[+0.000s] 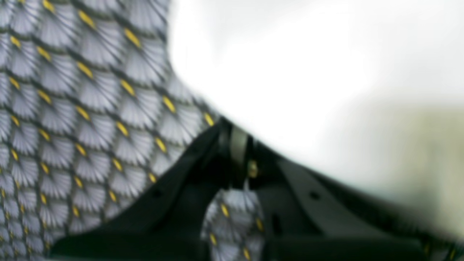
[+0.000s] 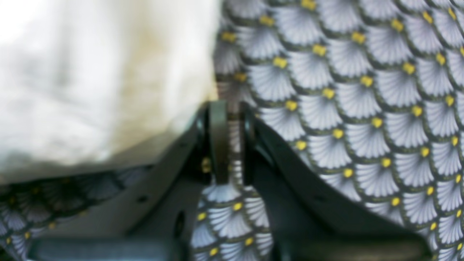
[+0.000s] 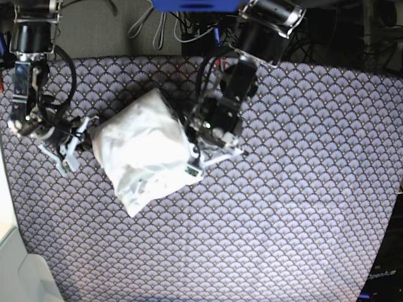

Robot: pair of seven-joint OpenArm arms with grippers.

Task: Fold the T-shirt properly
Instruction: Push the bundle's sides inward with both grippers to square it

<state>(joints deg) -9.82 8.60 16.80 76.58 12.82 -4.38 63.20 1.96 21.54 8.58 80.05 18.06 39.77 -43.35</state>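
The white T-shirt (image 3: 143, 148) lies bunched in a wrinkly heap on the patterned table, left of centre in the base view. My left gripper (image 3: 190, 166) is at the heap's right lower edge. In the left wrist view its fingers (image 1: 237, 145) are shut right at the border of the blurred white T-shirt (image 1: 290, 72), with no cloth between them. My right gripper (image 3: 85, 133) sits beside the heap's left edge. Its jaws (image 2: 232, 119) stand almost together with only tablecloth showing behind them, and the T-shirt (image 2: 101, 79) lies just to their left.
A grey fan-patterned tablecloth (image 3: 283, 207) with yellow dots covers the whole table. Cables and black equipment (image 3: 189, 25) lie along the far edge. A pale surface (image 3: 12, 264) borders the near left corner.
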